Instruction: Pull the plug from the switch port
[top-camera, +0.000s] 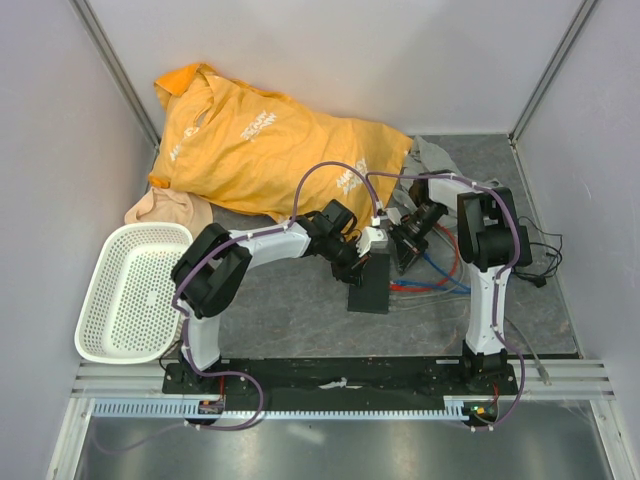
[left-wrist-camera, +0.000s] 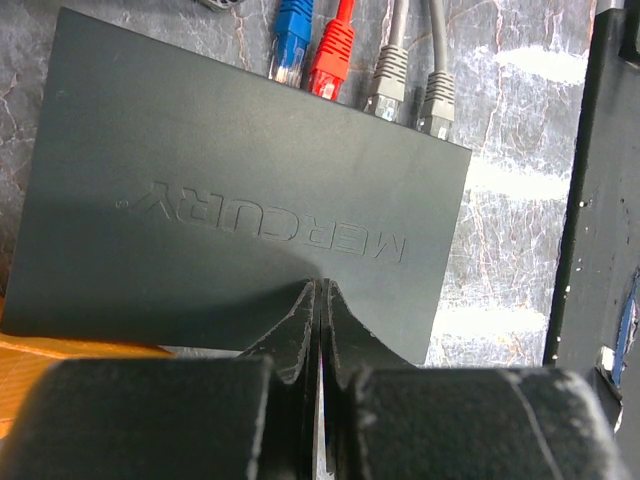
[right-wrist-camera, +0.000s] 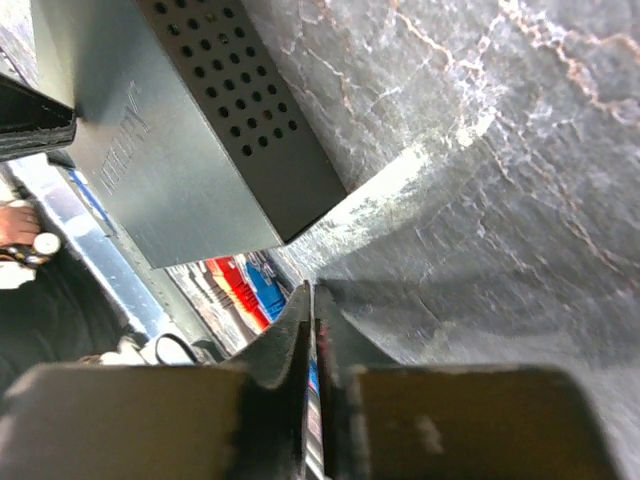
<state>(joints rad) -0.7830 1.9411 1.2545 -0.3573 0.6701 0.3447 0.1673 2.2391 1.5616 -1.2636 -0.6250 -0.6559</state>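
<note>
The switch (top-camera: 370, 287) is a flat matte-black box lettered MERCURY, lying on the grey mat between the arms. In the left wrist view (left-wrist-camera: 250, 200) its far edge holds a blue plug (left-wrist-camera: 290, 40), a red plug (left-wrist-camera: 332, 55) and two grey plugs (left-wrist-camera: 385, 85). My left gripper (top-camera: 360, 255) is shut and empty, its tips (left-wrist-camera: 320, 288) over the switch's near edge. My right gripper (top-camera: 405, 250) is shut with nothing visible between its jaws, its tips (right-wrist-camera: 313, 292) just above the mat beside the switch's corner (right-wrist-camera: 180, 170), close to the red plug (right-wrist-camera: 228, 278) and the blue plug (right-wrist-camera: 265, 290).
An orange shirt (top-camera: 270, 140) lies at the back with a beige cloth (top-camera: 165, 208) beside it. A white mesh basket (top-camera: 130, 290) stands at the left. Red and blue cables (top-camera: 440, 280) and black cables (top-camera: 535, 260) run off to the right. Grey walls enclose the table.
</note>
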